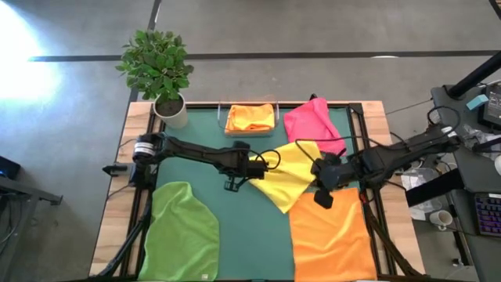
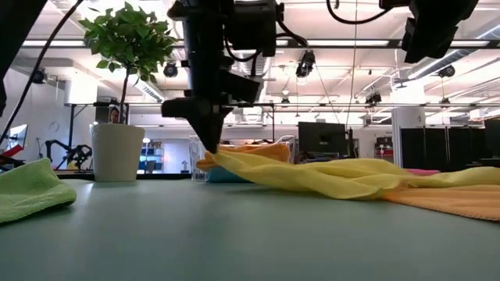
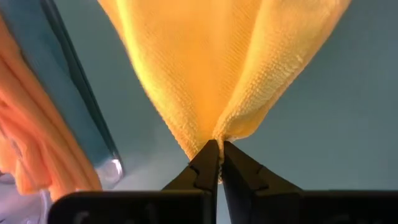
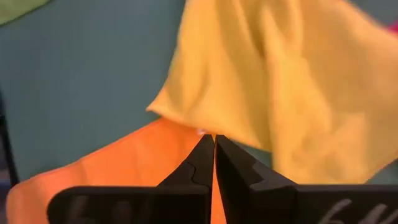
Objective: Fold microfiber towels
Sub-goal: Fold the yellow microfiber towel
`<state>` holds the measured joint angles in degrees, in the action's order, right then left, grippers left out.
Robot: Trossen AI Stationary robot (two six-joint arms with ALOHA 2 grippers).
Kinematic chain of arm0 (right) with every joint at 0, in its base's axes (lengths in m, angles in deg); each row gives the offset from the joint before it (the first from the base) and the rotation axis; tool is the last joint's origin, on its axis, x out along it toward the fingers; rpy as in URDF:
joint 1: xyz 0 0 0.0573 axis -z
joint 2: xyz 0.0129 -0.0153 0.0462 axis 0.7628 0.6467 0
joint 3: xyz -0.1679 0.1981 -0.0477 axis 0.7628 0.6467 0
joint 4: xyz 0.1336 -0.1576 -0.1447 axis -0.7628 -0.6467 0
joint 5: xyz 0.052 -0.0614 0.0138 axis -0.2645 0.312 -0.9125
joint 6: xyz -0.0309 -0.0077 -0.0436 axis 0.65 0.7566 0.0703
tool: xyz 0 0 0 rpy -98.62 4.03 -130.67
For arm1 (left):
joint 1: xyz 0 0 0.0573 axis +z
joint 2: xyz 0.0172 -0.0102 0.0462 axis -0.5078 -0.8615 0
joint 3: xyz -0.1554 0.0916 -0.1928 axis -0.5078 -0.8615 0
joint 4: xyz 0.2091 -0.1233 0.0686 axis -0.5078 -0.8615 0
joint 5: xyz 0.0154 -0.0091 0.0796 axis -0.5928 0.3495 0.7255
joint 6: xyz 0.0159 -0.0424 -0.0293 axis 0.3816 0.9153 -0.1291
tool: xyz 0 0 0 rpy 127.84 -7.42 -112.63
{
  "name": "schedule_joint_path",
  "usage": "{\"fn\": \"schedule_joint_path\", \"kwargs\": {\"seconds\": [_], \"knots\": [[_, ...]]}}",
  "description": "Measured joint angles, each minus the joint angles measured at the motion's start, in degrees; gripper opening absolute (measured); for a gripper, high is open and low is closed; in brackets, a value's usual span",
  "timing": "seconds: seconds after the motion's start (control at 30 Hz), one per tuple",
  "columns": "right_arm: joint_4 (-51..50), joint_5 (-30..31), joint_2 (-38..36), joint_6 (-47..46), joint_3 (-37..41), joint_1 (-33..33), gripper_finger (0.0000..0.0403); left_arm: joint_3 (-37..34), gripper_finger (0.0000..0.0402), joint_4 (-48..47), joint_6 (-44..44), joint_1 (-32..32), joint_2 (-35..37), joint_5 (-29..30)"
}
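A yellow towel (image 1: 296,176) lies crumpled at the middle of the green mat, its right part over a spread orange towel (image 1: 329,235). My left gripper (image 1: 263,166) is shut on the yellow towel's left end. My right gripper (image 4: 213,142) is shut on nothing and hovers above the spot where the yellow towel's edge (image 4: 205,127) meets the orange towel (image 4: 124,162). A green towel (image 1: 184,235) lies spread at the near left. A pink towel (image 1: 313,125) sits at the far right. A folded orange towel (image 1: 250,117) rests in the clear tray. My left gripper pinches a bunched corner of the yellow towel (image 3: 217,134) between its two fingertips, coming steeply from above. That corner (image 2: 223,158) is raised a little off the mat. The rest of the towel (image 2: 351,181) trails slack toward the table's right and lies on the mat.
A potted plant (image 1: 160,70) stands at the far left corner. The clear tray (image 3: 93,143) sits at the far edge, close to my left gripper. Bare mat (image 1: 250,235) lies between the green and orange towels.
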<state>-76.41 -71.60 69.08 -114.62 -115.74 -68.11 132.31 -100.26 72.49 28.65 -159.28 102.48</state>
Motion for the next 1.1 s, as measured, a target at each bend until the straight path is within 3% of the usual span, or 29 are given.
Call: {"fn": "schedule_joint_path", "kwargs": {"seconds": [0.4,0.63,0.87,1.1], "knots": [[12.7,-0.2,12.1,-1.2,-0.3,-6.3,0.0012,0.1,0.0,-4.1,-1.0,0.0,1.9,0.4],[16.7,-4.0,21.3,-5.3,-4.1,-7.1,0.006,0.1,0.0,-5.0,-3.6,0.0,1.9,0.4],[16.6,-1.8,31.1,5.1,-9.4,-7.4,0.0119,0.1,0.0,-4.4,-7.7,0.0,1.9,0.3],[16.6,1.4,38.6,10.5,-13.6,-7.2,0.0141,0.1,0.0,-4.1,-7.9,0.0,1.9,0.2]]}}
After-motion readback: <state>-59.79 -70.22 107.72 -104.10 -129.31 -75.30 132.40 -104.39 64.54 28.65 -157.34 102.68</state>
